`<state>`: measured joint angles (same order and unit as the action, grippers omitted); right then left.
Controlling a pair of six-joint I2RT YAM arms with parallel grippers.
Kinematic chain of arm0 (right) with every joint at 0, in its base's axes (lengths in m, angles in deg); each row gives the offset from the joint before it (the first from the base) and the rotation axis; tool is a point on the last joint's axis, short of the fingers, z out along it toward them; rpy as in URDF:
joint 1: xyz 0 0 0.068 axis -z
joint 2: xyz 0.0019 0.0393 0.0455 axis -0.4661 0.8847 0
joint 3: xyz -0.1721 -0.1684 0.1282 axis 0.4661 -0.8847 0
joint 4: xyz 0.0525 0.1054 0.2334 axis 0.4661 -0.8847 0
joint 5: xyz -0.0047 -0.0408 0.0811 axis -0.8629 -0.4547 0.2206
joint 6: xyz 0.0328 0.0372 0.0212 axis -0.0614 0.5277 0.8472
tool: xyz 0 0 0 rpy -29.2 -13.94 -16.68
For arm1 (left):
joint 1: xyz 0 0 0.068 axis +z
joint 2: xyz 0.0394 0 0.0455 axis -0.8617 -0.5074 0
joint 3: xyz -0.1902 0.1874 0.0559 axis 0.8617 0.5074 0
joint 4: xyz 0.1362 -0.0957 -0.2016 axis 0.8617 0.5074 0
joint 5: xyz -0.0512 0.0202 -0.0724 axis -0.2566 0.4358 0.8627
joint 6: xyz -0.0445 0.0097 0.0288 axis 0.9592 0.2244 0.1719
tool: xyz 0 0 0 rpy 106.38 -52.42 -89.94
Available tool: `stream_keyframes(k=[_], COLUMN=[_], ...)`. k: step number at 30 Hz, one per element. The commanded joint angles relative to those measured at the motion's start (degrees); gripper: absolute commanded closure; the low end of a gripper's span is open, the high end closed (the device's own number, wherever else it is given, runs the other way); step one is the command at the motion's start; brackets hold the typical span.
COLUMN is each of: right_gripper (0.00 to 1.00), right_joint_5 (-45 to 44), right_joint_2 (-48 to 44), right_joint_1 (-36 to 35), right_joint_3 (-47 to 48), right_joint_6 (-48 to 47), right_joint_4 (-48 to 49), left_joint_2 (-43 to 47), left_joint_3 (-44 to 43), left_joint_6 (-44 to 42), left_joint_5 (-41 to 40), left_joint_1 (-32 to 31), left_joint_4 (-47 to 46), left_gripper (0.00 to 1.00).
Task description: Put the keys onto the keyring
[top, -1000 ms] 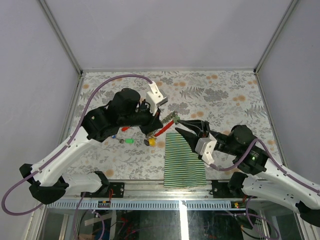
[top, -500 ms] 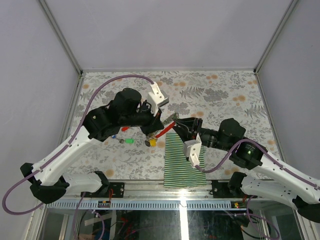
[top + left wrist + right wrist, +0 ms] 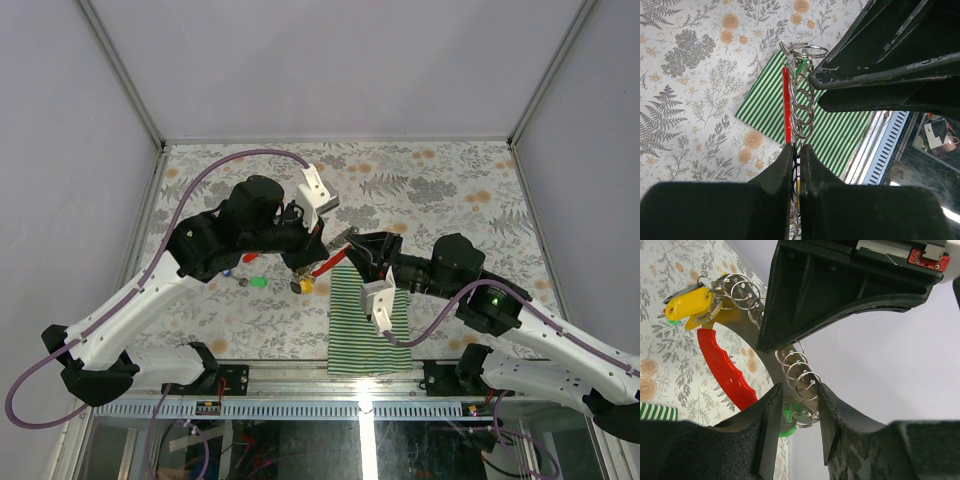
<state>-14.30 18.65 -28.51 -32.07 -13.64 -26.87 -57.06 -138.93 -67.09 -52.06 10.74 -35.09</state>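
Since a second ago the right arm has swung left and its wrist has rolled, so its white camera mount [image 3: 378,300] now hangs over the green-and-white striped cloth [image 3: 370,335]. The left arm has kept its pose.

From above, the left gripper [image 3: 308,266] and right gripper [image 3: 350,244] meet near the table's middle, at either end of the grey metal keyring with a curved red clip piece [image 3: 327,262], which is held off the surface. Left of them, loose small keys lie on the table: a red-tagged one [image 3: 250,258], a green-tagged one [image 3: 260,282] and a blue-tagged one [image 3: 228,271]. Neither wrist camera shows these clearly.

The left wrist view shows what the overhead cannot. The left fingers [image 3: 782,165] are pressed together on the grey metal keyring, with a row of steel split rings [image 3: 802,102] running alongside it. A small green tag [image 3: 803,66] sits at the far end, under the right gripper's black fingers.

The right wrist view shows a yellow-tagged key [image 3: 687,302] hanging on the end rings. Here the right fingers [image 3: 767,425] stand apart on either side of the ring row. Whether they press it, I cannot tell.

The table [image 3: 450,190] wears a pale covering printed with grey ferns and orange flowers. Plain lilac walls and aluminium posts [image 3: 120,70] close it in.
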Motion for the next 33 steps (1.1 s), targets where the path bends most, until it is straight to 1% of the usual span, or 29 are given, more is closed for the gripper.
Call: stream_keyframes(k=[1, 12, 25, 33], right_gripper=[0.59, 0.6, 0.61, 0.64], right_joint_5=[-1.9, -1.5, -2.3, -2.6], right_joint_2=[0.4, -0.9, 0.9, 1.9], right_joint_1=[-0.5, -0.6, -0.5, -0.5], right_joint_3=[2.9, 3.4, 3.4, 3.3], right_joint_6=[-1.0, -0.4, -1.5, -2.0], right_joint_4=[2.0, 1.7, 1.6, 2.8], left_joint_2=[0.0, -0.1, 0.2, 0.1], left_joint_3=[-2.3, -2.2, -2.3, -2.3], left_joint_6=[0.6, 0.6, 0.8, 0.7], left_joint_5=[1.5, 1.2, 1.4, 1.6], left_joint_1=[-0.5, -0.6, -0.9, -1.1], left_joint_4=[-0.8, -0.4, -0.3, -0.3], left_gripper=[1.0, 1.0, 1.0, 1.0])
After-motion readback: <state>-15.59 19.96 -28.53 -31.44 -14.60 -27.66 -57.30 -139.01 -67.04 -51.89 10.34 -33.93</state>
